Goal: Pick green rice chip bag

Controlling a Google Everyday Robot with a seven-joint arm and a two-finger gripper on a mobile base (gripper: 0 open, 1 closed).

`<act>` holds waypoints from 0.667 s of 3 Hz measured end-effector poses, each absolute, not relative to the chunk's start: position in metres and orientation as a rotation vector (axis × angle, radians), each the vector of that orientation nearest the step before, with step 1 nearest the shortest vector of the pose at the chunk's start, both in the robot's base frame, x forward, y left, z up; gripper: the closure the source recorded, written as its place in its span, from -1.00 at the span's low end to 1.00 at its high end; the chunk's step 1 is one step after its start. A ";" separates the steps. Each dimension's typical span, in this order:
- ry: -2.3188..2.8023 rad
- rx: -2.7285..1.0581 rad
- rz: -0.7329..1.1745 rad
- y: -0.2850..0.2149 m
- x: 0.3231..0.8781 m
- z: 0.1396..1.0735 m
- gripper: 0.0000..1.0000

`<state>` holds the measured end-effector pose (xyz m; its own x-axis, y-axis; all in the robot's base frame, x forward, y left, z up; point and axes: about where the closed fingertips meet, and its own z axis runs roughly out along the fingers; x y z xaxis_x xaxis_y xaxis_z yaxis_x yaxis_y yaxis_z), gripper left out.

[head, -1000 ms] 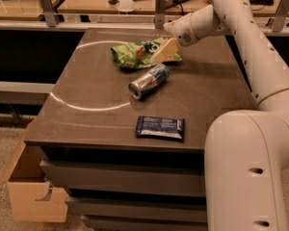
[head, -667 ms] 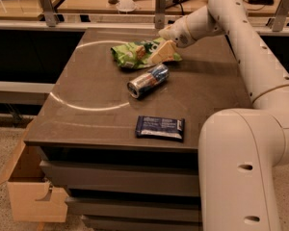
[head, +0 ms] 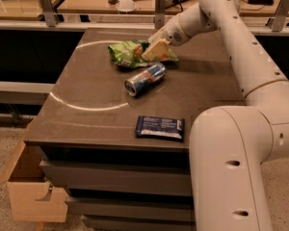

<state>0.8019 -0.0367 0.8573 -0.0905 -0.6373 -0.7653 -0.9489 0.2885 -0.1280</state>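
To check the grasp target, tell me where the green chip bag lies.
In the camera view, the green chip bag lies at the far middle of the table, just behind the can, with the end effector at its right end.

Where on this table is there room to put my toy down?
Bare room: the table left of the can, out to the edge, and the front-left corner beside the dark blue wrapper. Crowded at the back: the gripper is over the green rice chip bag, with the can close by.
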 end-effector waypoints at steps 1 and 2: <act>1.790 -1.385 0.524 -0.036 0.808 0.869 0.99; 1.741 -1.327 0.557 -0.032 0.813 0.880 1.00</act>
